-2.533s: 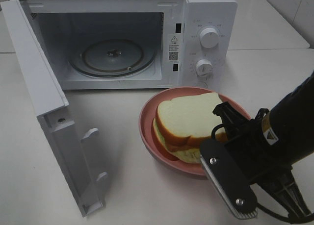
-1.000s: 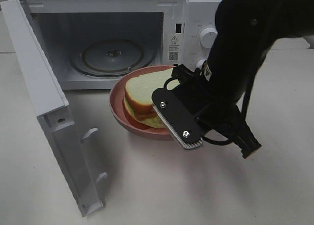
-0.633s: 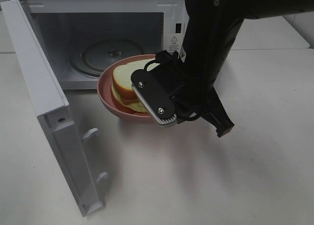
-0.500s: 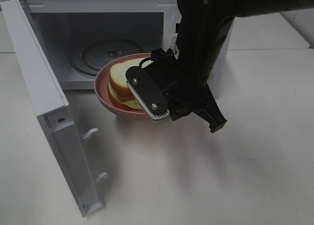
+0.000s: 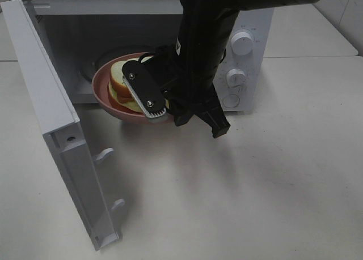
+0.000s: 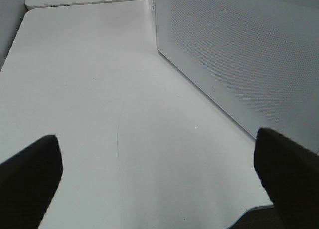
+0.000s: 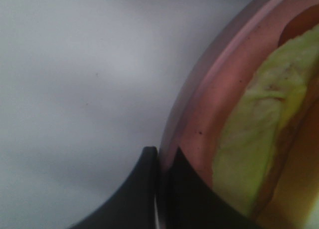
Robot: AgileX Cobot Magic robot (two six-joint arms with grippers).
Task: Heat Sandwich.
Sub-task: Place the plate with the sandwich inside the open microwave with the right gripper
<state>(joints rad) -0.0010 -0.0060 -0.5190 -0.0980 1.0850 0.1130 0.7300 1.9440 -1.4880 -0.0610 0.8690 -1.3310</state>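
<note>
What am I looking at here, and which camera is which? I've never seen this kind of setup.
It is a robot with two arms, each ending in a two-finger gripper. The wide picture comes from a camera mounted high; the other two cameras sit on the wrists. On the table stands a microwave with its door swung open. The right gripper is shut on the rim of a pink plate carrying the sandwich, held at the oven's mouth. The left gripper is open, holding nothing, above the table.
</note>
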